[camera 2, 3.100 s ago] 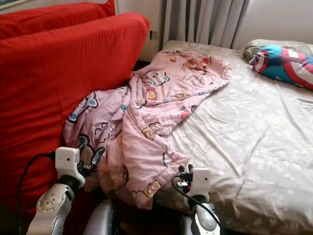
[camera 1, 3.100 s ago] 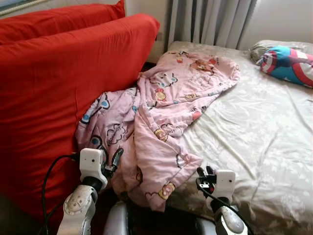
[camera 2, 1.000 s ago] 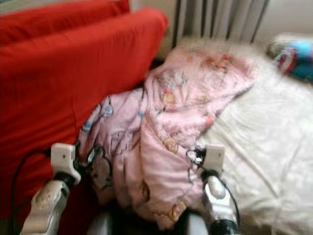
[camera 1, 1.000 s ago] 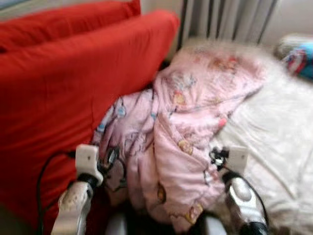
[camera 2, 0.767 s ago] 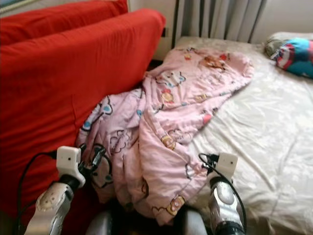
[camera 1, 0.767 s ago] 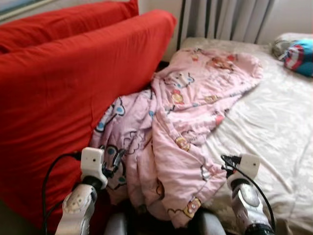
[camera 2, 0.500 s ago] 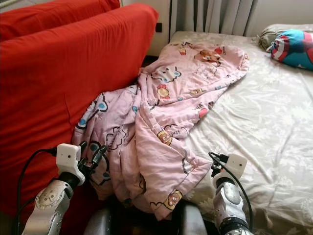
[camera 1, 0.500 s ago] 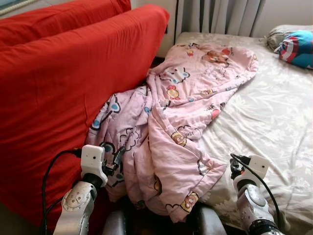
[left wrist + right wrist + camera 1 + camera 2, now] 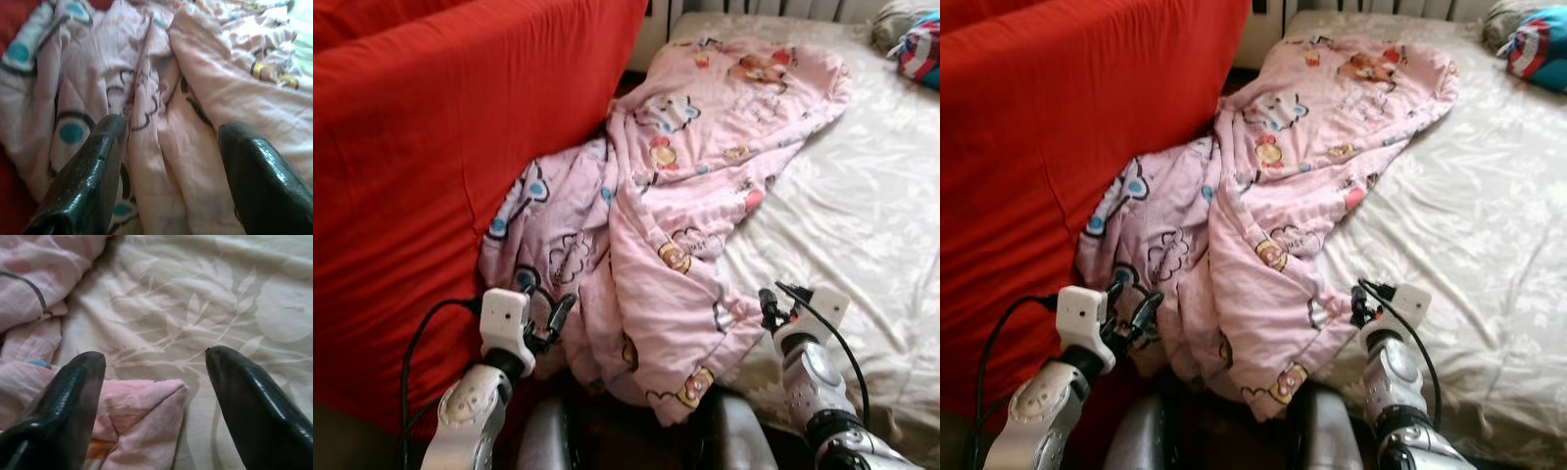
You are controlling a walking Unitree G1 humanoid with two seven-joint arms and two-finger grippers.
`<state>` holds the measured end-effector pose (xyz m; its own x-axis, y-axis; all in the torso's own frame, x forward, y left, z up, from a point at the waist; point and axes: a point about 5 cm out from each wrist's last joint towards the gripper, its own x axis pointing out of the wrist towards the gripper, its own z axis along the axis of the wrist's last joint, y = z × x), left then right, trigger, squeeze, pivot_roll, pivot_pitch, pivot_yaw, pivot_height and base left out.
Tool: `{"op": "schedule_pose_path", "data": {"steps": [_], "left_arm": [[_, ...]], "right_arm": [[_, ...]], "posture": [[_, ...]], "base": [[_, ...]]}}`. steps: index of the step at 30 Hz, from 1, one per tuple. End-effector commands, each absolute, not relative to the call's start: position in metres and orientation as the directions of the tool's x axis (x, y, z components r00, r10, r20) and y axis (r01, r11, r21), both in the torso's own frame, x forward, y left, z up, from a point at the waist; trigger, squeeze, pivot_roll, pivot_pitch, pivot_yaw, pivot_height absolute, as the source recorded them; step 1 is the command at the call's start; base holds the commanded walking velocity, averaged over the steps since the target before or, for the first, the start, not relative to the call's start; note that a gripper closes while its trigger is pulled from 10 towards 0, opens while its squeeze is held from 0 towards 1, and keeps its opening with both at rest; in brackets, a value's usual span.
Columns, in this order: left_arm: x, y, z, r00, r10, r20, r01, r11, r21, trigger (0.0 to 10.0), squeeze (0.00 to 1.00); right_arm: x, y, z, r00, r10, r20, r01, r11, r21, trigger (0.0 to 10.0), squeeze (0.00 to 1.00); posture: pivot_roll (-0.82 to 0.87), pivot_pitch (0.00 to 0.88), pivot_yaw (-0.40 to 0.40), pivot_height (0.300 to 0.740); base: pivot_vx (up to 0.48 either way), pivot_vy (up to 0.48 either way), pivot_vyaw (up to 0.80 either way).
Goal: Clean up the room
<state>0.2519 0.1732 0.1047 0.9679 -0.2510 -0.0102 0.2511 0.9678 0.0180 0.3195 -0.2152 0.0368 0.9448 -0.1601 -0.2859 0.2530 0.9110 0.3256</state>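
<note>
Grippers, two, both with fingers spread and holding nothing. Right gripper (image 9: 154,382) hovers just over the corner of the pink cartoon-print quilt (image 9: 705,176) where it meets the beige floral bedsheet (image 9: 862,196); left gripper (image 9: 168,147) faces the quilt's bunched folds beside the red sofa (image 9: 431,147). Quilt lies rumpled, slumped from bed into the gap. Advisable: pinch the corner's thick hem only, sparing the sheet, then lift clear before spreading.

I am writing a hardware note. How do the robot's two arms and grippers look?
Both arms are silver metal, each ending in a white box-shaped wrist block with a looping black cable. The left gripper and right gripper each have two glossy black fingers with rounded tips.
</note>
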Motion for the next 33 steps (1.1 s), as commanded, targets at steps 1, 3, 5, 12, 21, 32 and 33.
{"op": "schedule_pose_path", "data": {"steps": [1,3,5,12,21,32,33], "left_arm": [[0.247,0.175,0.105,0.969,-0.245,-0.024,0.246,0.969,0.023,10.0,0.00],[0.245,0.175,0.106,0.969,-0.246,-0.028,0.246,0.969,0.021,10.0,0.00],[0.244,0.175,0.106,0.969,-0.243,-0.034,0.244,0.970,0.020,10.0,0.00],[0.237,0.175,0.107,0.970,-0.238,-0.048,0.239,0.971,0.018,10.0,0.00],[0.228,0.173,0.106,0.969,-0.234,-0.076,0.236,0.972,0.019,10.0,0.00],[0.224,0.174,0.104,0.968,-0.234,-0.093,0.237,0.971,0.019,10.0,0.00],[0.224,0.174,0.104,0.968,-0.234,-0.094,0.237,0.971,0.019,10.0,0.00]], "right_arm": [[0.316,-0.215,0.030,0.936,-0.155,-0.316,0.261,0.907,0.329,10.0,1.00],[0.316,-0.215,0.030,0.935,-0.153,-0.321,0.262,0.907,0.331,10.0,0.99],[0.316,-0.215,0.030,0.933,-0.150,-0.328,0.263,0.905,0.334,10.0,0.05],[0.319,-0.213,0.032,0.940,-0.122,-0.318,0.240,0.899,0.367,10.0,0.00],[0.327,-0.199,0.042,0.974,-0.001,-0.229,0.107,0.886,0.451,10.0,0.00],[0.321,-0.184,0.032,0.965,0.053,-0.258,0.070,0.892,0.447,5.2,0.00],[0.321,-0.183,0.031,0.963,0.053,-0.263,0.072,0.892,0.445,4.4,0.00]], "posture": [[0.07,0.274,0.031,0.588],[0.07,0.283,0.030,0.588],[0.08,0.287,0.030,0.588],[0.09,0.306,0.027,0.588],[0.10,0.307,0.025,0.588],[0.10,0.310,0.026,0.588],[0.10,0.310,0.026,0.588]], "base": [[0.000,0.000,0.00],[0.000,0.000,0.00],[0.000,0.000,0.00],[0.000,0.000,0.00],[0.000,0.000,0.00],[0.000,0.000,0.00],[0.000,0.000,0.00]]}}
